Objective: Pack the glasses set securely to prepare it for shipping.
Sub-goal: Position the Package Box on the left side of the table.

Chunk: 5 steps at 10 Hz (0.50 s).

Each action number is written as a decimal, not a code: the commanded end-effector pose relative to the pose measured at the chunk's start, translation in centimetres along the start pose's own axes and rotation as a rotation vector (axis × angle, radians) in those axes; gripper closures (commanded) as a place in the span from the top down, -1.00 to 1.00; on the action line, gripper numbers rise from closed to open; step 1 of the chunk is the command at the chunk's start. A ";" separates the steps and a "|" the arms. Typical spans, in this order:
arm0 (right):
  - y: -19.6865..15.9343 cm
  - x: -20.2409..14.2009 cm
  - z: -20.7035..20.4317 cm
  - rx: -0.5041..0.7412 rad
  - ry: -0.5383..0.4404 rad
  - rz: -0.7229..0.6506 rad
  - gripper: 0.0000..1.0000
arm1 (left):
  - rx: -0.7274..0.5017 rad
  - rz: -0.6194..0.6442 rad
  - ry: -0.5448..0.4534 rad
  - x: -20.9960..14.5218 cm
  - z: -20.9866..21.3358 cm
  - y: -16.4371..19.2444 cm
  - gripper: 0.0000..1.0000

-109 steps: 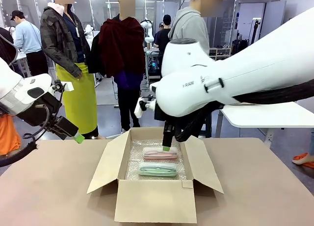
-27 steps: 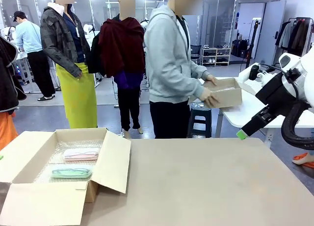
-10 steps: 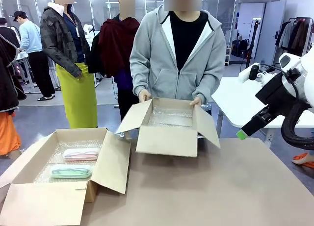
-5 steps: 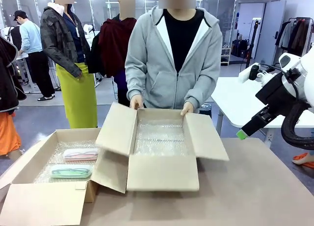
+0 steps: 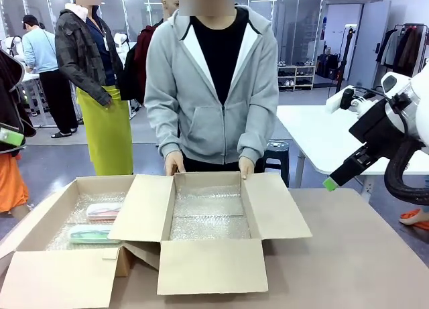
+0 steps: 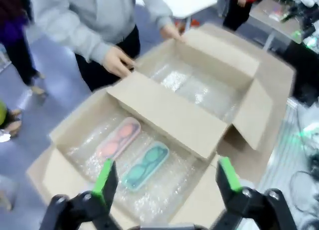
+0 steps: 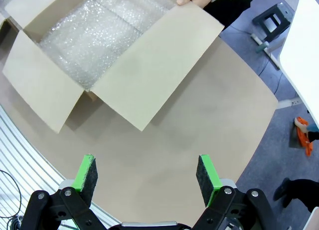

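While both my left fingers (image 6: 162,177) and right fingers (image 7: 147,176) hang spread wide and hold nothing, the pink case (image 6: 118,137) and mint case (image 6: 145,164) lie on bubble wrap in the open box (image 5: 40,277) at nine o'clock. A person's hands (image 5: 174,163) rest on a second, bubble-lined box (image 5: 211,265) at center. Closing and sealing remain outstanding, I judge.

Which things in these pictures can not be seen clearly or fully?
- Pink case: front view, partly hidden by the second box's flap.
- Mint case: same flap covers its right end.
- First box: front view, cut by bottom-left edge.
- Case contents: left wrist view, blurred.
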State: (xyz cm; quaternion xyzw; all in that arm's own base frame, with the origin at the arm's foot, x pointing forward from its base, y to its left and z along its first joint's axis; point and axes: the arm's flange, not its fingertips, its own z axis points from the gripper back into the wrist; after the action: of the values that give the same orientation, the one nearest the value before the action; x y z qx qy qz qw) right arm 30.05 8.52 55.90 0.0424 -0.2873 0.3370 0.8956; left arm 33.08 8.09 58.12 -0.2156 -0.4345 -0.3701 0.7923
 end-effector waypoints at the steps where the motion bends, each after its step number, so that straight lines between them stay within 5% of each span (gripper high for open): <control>1: 0.2 -0.1 0.0 -0.011 0.001 0.002 1.00 | -0.022 -0.095 -0.020 -2.3 -1.3 -2.5 1.00; 5: 0.2 -0.1 0.0 -0.011 0.001 0.002 1.00 | -0.093 -0.114 0.058 -3.0 -2.2 -2.6 1.00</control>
State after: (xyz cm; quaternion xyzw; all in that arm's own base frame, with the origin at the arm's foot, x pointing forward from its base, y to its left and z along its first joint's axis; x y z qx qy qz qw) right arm 30.05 8.52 55.90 0.0424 -0.2872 0.3370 0.8956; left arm 31.01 5.45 54.25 -0.2096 -0.4137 -0.4329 0.7730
